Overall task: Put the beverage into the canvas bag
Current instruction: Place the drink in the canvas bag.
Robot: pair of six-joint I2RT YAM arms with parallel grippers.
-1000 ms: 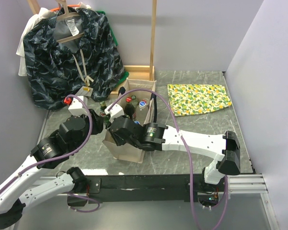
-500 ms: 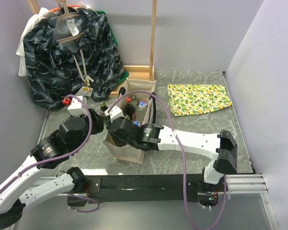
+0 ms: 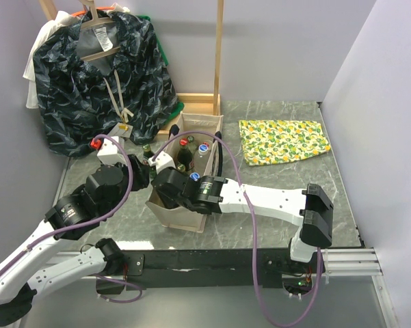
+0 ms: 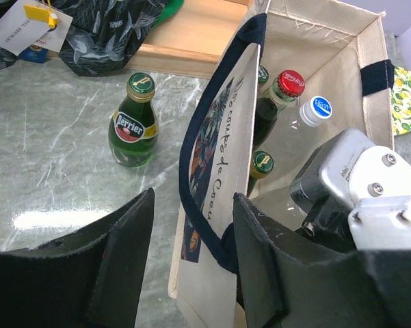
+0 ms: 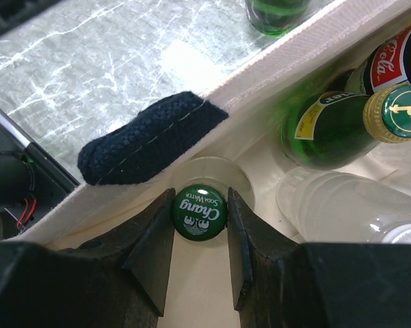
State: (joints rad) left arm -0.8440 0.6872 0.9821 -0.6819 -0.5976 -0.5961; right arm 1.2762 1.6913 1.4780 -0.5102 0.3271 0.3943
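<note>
The beige canvas bag stands upright at the table's middle, with several bottles inside. My right gripper is down inside it, shut on the green "Chang" cap of a clear soda bottle near the bag's near wall. My left gripper is open, its jaws either side of the bag's left wall and dark strap. A green Perrier bottle stands on the table left of the bag, also in the top view.
In the bag are a red-capped cola bottle, a blue-capped clear bottle and a green bottle. A dark patterned garment hangs at back left on a wooden frame. A lemon-print cloth lies at right.
My right arm's elbow has shifted left and the wrist has settled a little further into the bag. The left arm has barely moved.
</note>
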